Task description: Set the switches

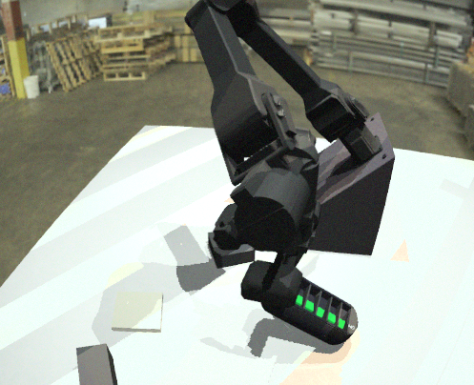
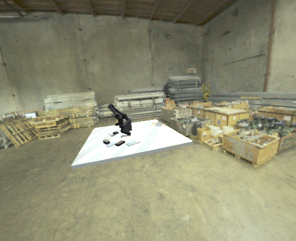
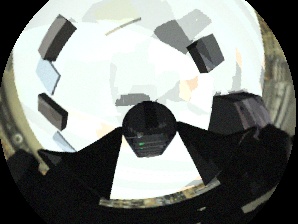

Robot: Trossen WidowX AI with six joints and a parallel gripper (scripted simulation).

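Note:
The dark grey controller unit [image 1: 319, 313] [image 3: 150, 143] is held in the air above the bench, tilted, with its far end lower in the top view. Several bright green switch ends show in its top; the switch nearest the fingers is hidden, and the numbers cannot be read. Its underside label faces away from all views. My gripper [image 1: 272, 286] [image 3: 149, 127] is shut on the unit's other end, one finger on each side in the wrist view. A shadow lies on the bench [image 1: 195, 353] below the unit.
A cream square plate [image 1: 137, 312] [image 3: 116, 10] lies on the left. One dark block [image 1: 233, 257] [image 3: 206, 52] lies behind the gripper, another [image 1: 94, 366] at the front left. Further dark block [image 3: 52, 111] [image 2: 120, 143] and pale blue plate [image 3: 48, 75]. The arm's wedge base [image 1: 352, 210] stands behind.

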